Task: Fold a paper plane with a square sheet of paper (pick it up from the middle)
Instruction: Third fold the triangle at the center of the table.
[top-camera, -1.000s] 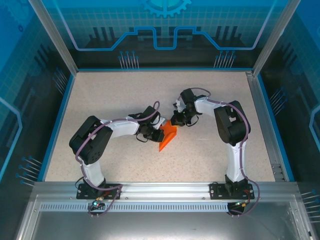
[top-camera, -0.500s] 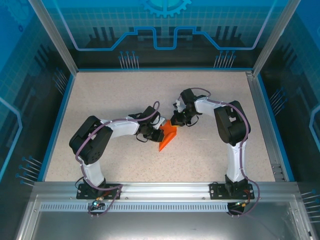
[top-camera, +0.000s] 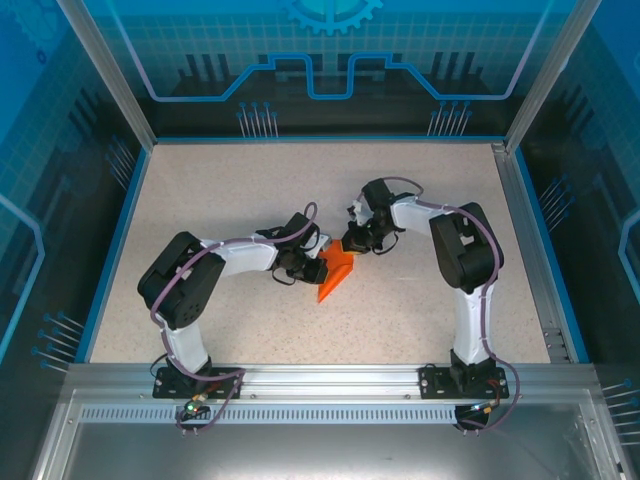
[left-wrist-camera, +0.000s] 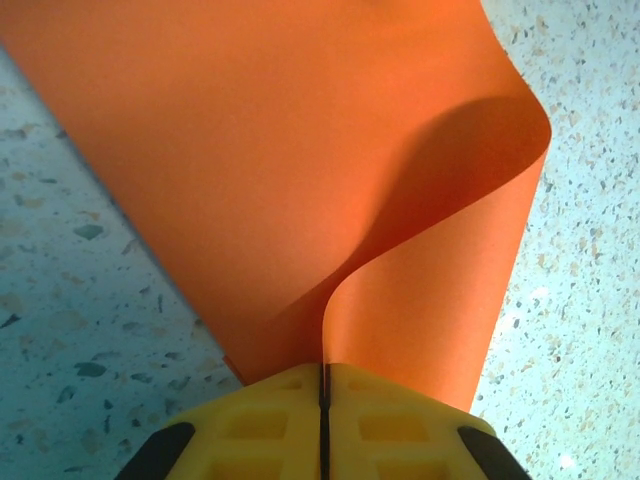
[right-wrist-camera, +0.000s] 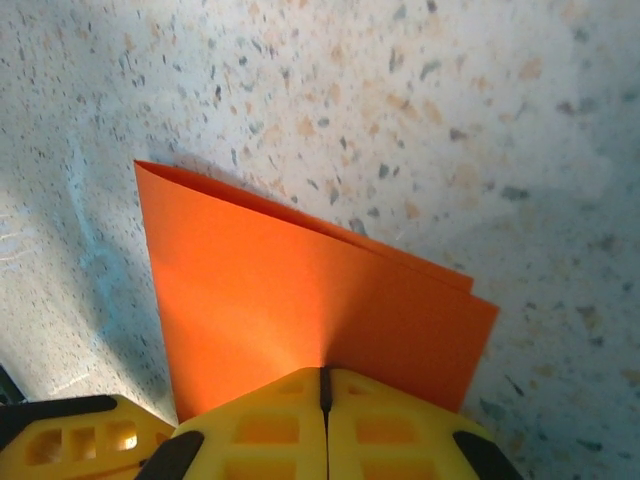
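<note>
The square sheet of paper (top-camera: 336, 273) is bright orange and folded into a pointed wedge between the two arms at the table's middle. My left gripper (top-camera: 316, 266) is at its left edge, my right gripper (top-camera: 355, 246) at its upper end. In the left wrist view the yellow fingers (left-wrist-camera: 400, 425) are shut, and a curling flap of the paper (left-wrist-camera: 280, 150) runs into the seam between them at the left gripper (left-wrist-camera: 322, 372). In the right wrist view the right gripper (right-wrist-camera: 324, 375) is shut on the edge of the doubled paper (right-wrist-camera: 280, 290), which is bowed, its layers gaping.
The speckled tabletop (top-camera: 230, 190) has a blue rim (top-camera: 118, 235) and aluminium frame posts (top-camera: 105, 70) at its back corners. A yellow finger (right-wrist-camera: 70, 440) of the left gripper sits at the lower left of the right wrist view, close beside the right gripper.
</note>
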